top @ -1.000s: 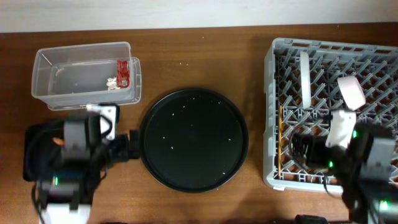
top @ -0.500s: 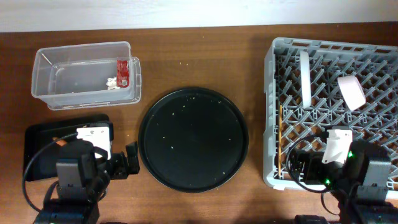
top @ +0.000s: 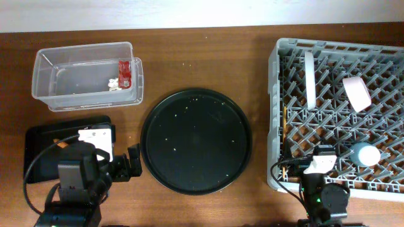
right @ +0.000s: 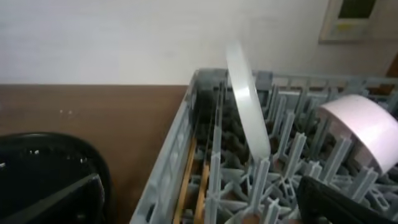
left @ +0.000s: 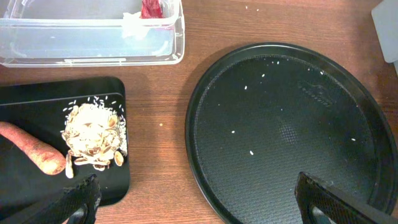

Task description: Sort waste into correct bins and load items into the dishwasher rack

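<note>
Spread wide and pinching nothing, the left claw (left: 198, 186) hung high beside the left rim of the round black tray (top: 196, 140). The right claw (right: 200, 183) was likewise parted and bare, by the near left corner of the dishwasher rack (top: 341, 45).

I could read no writing. The print on the red wrapper (top: 124, 71) was too small, and a panel (right: 357, 18) on the wall was blurred.

The table (top: 208, 60) was brown wood, and behind it ran a plain white wall (right: 112, 37). Rice grains (left: 252, 152) speckled the round tray.

From overhead I saw the wrapper and the white scrap (top: 113, 83) lying in the clear tub (top: 85, 101). In the rack, the plate (top: 309, 79) stood on edge. The bowl (top: 356, 93) was tilted among the prongs, and the chopsticks (top: 285, 142) lay along the left wall. The light-blue cup (top: 365, 154) sat near the front, and only that view caught it.

The left arm hid much of the shallow black tray (top: 44, 135) from above. My left wrist camera showed the food scraps (left: 93, 134) heaped on it, with the carrot (left: 34, 152) just beside them. Only the right wrist camera gave me the wall's panel.
</note>
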Action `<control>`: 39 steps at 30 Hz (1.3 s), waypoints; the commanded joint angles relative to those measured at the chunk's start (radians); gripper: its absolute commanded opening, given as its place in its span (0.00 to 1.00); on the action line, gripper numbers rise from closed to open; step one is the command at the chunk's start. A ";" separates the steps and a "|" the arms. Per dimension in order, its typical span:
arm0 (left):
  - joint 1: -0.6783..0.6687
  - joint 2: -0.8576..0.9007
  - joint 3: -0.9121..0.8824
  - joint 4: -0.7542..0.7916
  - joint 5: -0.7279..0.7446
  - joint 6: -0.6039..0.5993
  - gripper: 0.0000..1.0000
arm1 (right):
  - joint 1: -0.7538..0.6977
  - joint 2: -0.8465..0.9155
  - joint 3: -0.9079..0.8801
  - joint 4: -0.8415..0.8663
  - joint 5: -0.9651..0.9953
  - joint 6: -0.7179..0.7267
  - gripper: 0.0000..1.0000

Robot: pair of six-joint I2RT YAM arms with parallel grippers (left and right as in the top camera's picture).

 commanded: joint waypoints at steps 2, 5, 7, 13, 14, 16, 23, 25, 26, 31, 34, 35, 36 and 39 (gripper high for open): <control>0.002 -0.004 -0.004 0.001 -0.007 -0.009 0.99 | 0.005 -0.009 -0.013 0.008 0.019 -0.004 0.98; 0.002 -0.004 -0.004 0.001 -0.007 -0.009 0.99 | 0.005 -0.009 -0.013 0.008 0.019 -0.004 0.98; 0.002 -0.004 -0.004 0.001 -0.007 -0.009 0.99 | 0.005 -0.009 -0.013 0.008 0.019 -0.004 0.98; 0.002 -0.004 -0.004 0.001 -0.007 -0.009 0.99 | 0.005 -0.009 -0.013 0.008 0.019 -0.004 0.98; 0.002 -0.009 -0.007 -0.002 -0.019 -0.008 0.99 | 0.005 -0.009 -0.013 0.008 0.019 -0.004 0.99; 0.002 -0.071 -0.060 0.032 -0.069 -0.004 0.99 | 0.005 -0.009 -0.013 0.008 0.019 -0.004 0.98; 0.001 -0.589 -0.668 0.585 -0.059 0.026 0.99 | 0.005 -0.009 -0.013 0.008 0.019 -0.004 0.98; 0.001 -0.658 -0.800 0.798 -0.058 0.033 0.99 | 0.005 -0.009 -0.013 0.008 0.019 -0.004 0.98; 0.001 -0.671 -0.826 0.847 -0.058 0.037 0.99 | 0.005 -0.009 -0.013 0.008 0.019 -0.004 0.98; -0.006 -0.683 -0.871 0.856 0.002 0.210 0.99 | 0.005 -0.009 -0.013 0.008 0.019 -0.004 0.98; -0.006 -0.683 -0.871 0.858 0.004 0.209 0.99 | 0.005 -0.009 -0.013 0.008 0.019 -0.004 0.98; -0.006 -0.683 -0.871 0.858 0.004 0.209 0.99 | 0.005 -0.009 -0.013 0.008 0.019 -0.004 0.98; -0.006 -0.683 -0.871 0.858 0.004 0.209 0.99 | 0.005 -0.009 -0.013 0.008 0.019 -0.004 0.98; -0.006 -0.683 -0.871 0.858 0.004 0.209 0.99 | 0.005 -0.009 -0.013 0.008 0.019 -0.004 0.98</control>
